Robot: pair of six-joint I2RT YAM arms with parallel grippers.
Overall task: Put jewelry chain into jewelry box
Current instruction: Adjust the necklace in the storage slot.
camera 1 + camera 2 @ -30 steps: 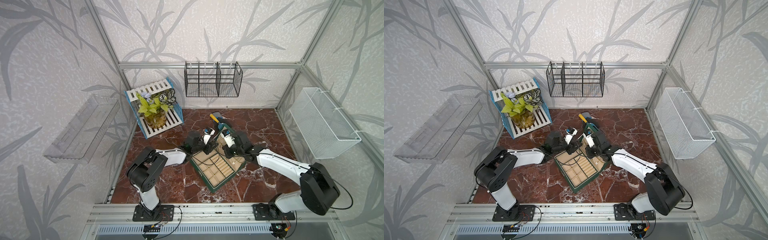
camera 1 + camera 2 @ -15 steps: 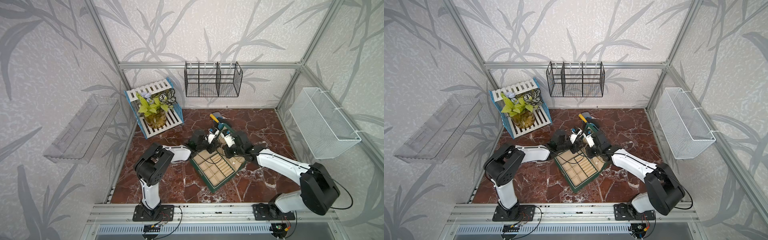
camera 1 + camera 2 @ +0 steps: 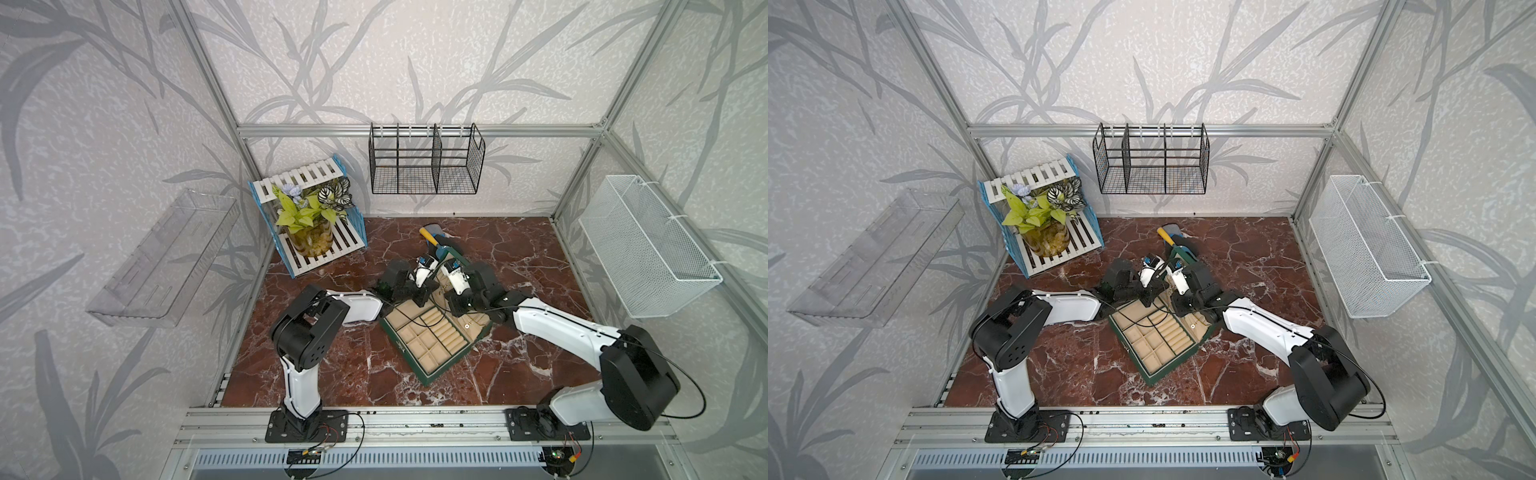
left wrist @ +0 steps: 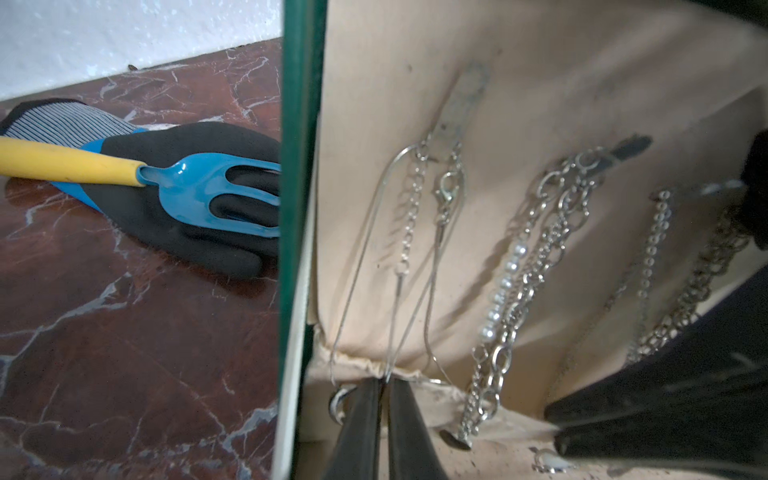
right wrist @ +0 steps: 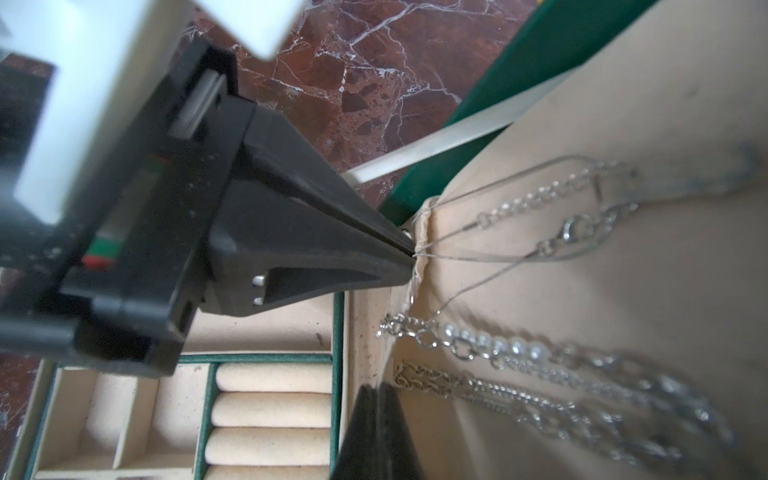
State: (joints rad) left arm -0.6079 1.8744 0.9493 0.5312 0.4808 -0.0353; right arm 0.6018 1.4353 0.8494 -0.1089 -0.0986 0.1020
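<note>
Lying open on the marble floor: the jewelry box [image 3: 432, 340], its lid raised at the far side, as is seen in both top views.
Box tray: cream compartments and ring rolls [image 5: 270, 409] are shown uncovered.
Lid lining: several silver chains are hung side by side on it.
Thin jewelry chain [image 4: 392, 257]: it is hung at the lid's edge side, and its lower loop is reached by the left gripper [image 4: 385, 388].
Left gripper: the jaws are pressed together, and the thin jewelry chain is pinched at their tips by the pocket seam.
Pearl chain [image 4: 505, 286]: it is hung just beside.
Right gripper [image 5: 376, 388]: it is clenched; nothing is seen held.
Behind the lid: a glove [image 4: 183, 216] with a blue fork tool [image 4: 216, 193] on it.
</note>
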